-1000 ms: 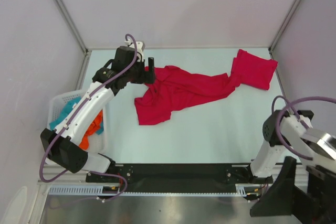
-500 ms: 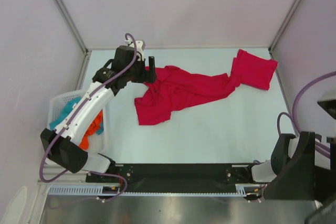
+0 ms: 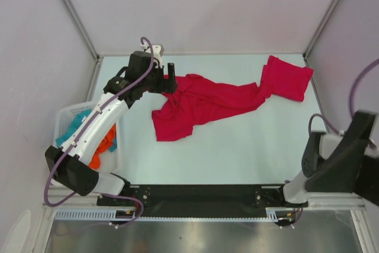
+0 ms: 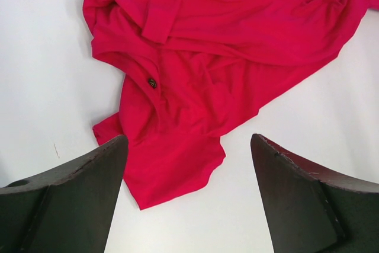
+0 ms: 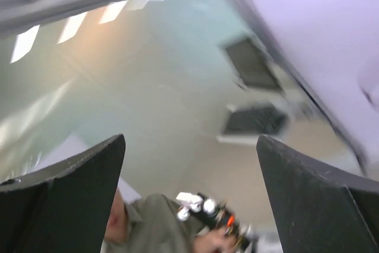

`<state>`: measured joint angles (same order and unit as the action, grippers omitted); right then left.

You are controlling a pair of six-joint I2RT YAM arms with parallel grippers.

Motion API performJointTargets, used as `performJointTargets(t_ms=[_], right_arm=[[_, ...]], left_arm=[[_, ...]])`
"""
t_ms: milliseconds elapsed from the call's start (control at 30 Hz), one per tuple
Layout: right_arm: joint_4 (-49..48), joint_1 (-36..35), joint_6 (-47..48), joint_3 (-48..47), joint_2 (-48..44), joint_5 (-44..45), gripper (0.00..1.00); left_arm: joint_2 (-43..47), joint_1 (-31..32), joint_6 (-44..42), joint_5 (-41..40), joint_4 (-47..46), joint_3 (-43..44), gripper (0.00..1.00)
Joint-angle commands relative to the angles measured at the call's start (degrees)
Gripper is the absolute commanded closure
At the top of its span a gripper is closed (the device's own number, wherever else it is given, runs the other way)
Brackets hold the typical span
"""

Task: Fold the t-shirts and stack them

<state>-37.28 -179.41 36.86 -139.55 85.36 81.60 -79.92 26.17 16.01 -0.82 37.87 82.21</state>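
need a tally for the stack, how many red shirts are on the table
2. One crumpled shirt lies stretched across the middle of the table; a folded shirt sits at the far right corner, touching it. More could be hidden under folds.

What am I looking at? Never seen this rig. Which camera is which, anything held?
Two robot arms are bolted at the near edge of a table. The overhead picture looks down on both; the other two come from a camera on each wrist. A crumpled red t-shirt lies mid-table, a folded t-shirt at the far right, and a white basket of clothes sits left. The left hand hovers open over the crumpled shirt, holding nothing. The right hand, also open and empty, points up off the table toward the ceiling.
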Motion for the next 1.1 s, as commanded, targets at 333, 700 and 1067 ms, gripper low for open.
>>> performJointTargets(t_ms=[333, 700, 1067], right_arm=[[46.6, 3.6, -15.6, 27.6, -25.6, -87.5, 0.00], [76.8, 4.9, 3.7, 9.0, -19.2, -129.9, 0.00], [80.8, 1.0, 1.9, 23.9, -32.2, -152.5, 0.00]], left_arm=[[1.4, 0.4, 0.7, 2.1, -2.5, 0.0, 0.10], [0.6, 1.0, 1.0, 2.1, -1.9, 1.9, 0.11], [0.6, 2.6, 1.3, 0.9, 0.4, 4.7, 0.11]])
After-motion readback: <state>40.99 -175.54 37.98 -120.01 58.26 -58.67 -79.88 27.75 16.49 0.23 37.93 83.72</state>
